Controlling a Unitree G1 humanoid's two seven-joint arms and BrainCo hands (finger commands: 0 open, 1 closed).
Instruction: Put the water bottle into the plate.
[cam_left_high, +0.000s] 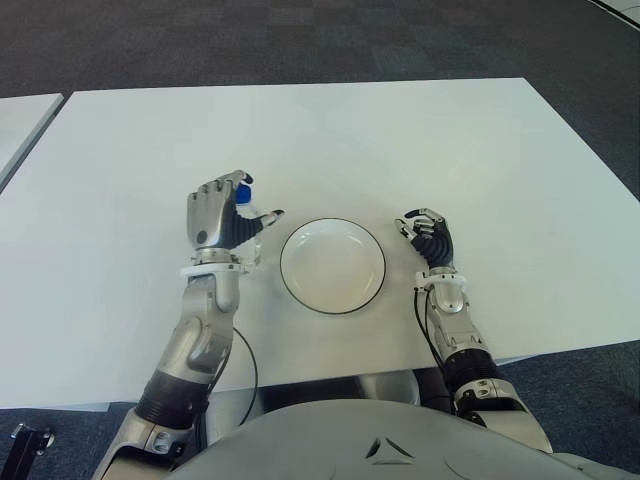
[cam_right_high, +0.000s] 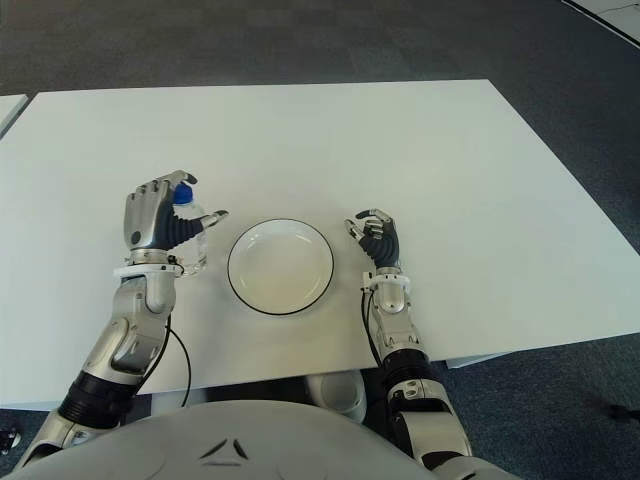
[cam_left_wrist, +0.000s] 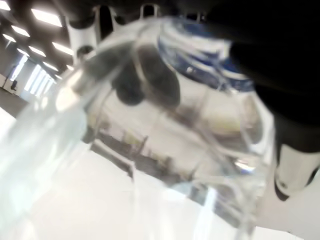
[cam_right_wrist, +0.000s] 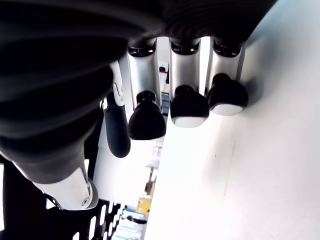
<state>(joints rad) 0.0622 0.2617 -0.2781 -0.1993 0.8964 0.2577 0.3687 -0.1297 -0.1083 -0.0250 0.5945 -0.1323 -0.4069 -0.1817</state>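
- Water bottle (cam_right_high: 190, 228): clamped in left hand (cam_right_high: 157, 225), fingers (cam_right_high: 152, 190) wrapped round it, just left of plate (cam_right_high: 279, 266), not yet over it.
- Risk, my guess: clear slick wall, grip near cap; could slip or tip w/ a fast swing, or catch plate rim.
- Right hand (cam_right_high: 375, 238): fingers curled, holding nothing, just right of plate.
- Table (cam_right_high: 420, 150): nothing btw bottle & plate.
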